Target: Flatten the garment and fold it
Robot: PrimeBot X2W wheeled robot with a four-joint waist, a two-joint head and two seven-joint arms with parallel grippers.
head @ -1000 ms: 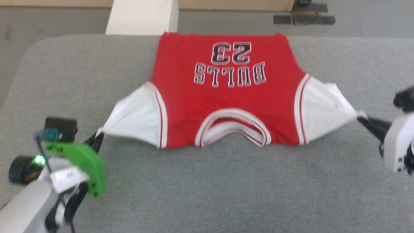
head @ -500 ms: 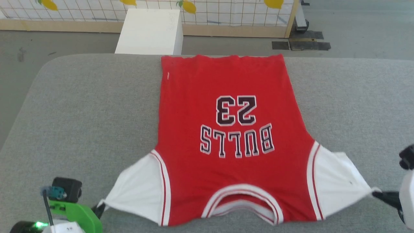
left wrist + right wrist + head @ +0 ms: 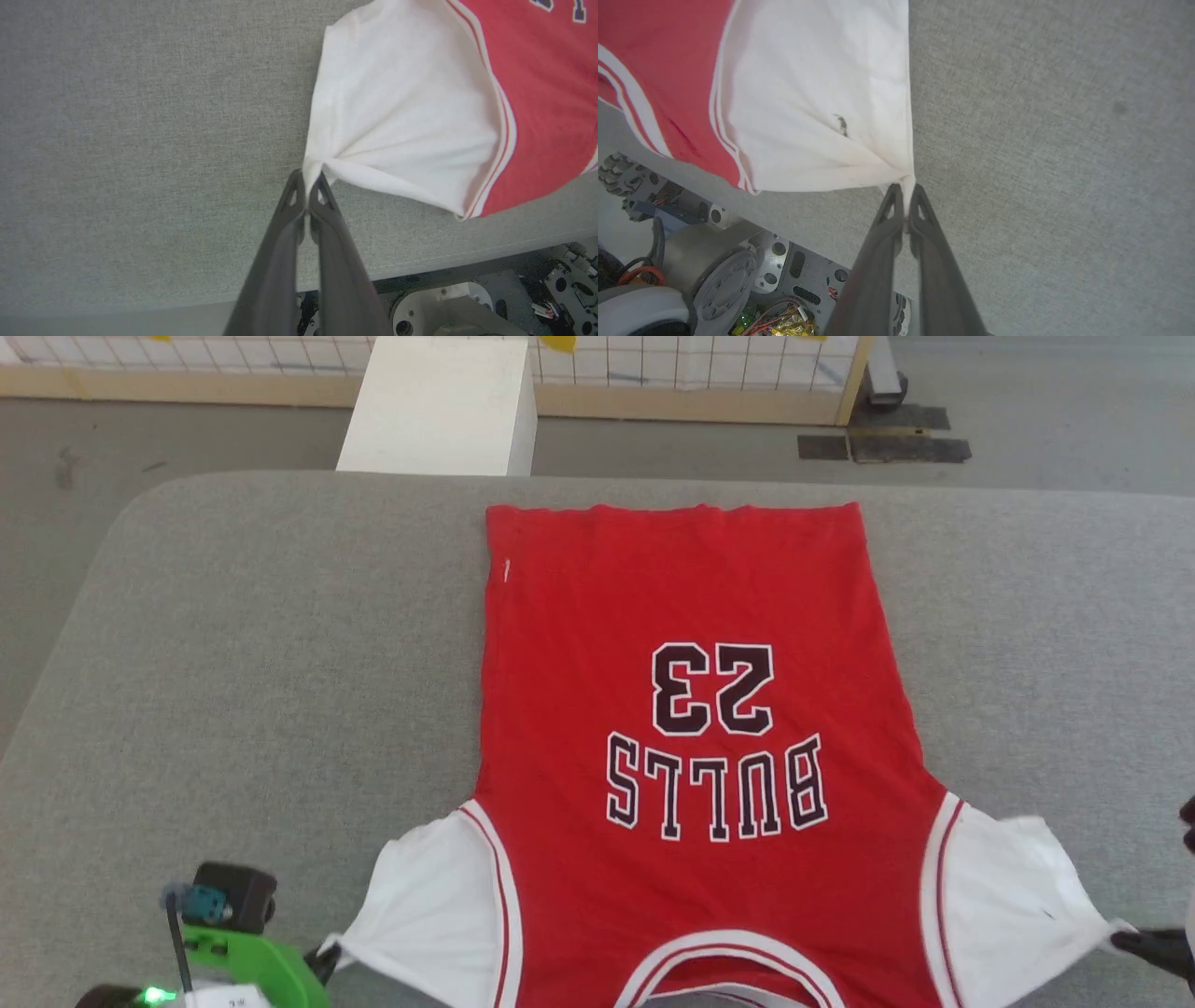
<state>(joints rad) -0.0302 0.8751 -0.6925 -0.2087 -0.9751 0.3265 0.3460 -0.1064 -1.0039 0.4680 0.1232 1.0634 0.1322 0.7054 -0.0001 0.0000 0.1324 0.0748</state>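
Overall: we see the garment (image 3: 691, 616) lying print-up on the grey padded table (image 3: 233, 663), hem toward the far edge and collar toward us.
red body: flat and smooth; the number and lettering read upside down from the head camera, and a tiny white mark (image 3: 507, 569) sits near the hem on our left.
collar (image 3: 728, 966): cut off by the bottom edge of the head view, so we make out no more than the upper arc of its striped trim.
left gripper (image 3: 308, 179): fingers pressed together on the gathered corner of the left sleeve (image 3: 402, 116); creases fan out from the pinch.
right gripper (image 3: 905, 189): likewise clamped on the corner of the right sleeve (image 3: 817, 93); in the head view its dark tips poke in at the right edge, the rest cropped.
sleeve corners: we cannot tell whether the pinched tips touch the table or hang just above it.
smudge (image 3: 840, 122): a small dark mark on the right sleeve, too small for us to say what it is.
shoulder line: close to the table's near edge, with the robot base (image 3: 724, 280) below it in the wrist views.
background: a white box (image 3: 439, 406) and a grid panel (image 3: 700, 364) beyond the table, both cropped at the top.
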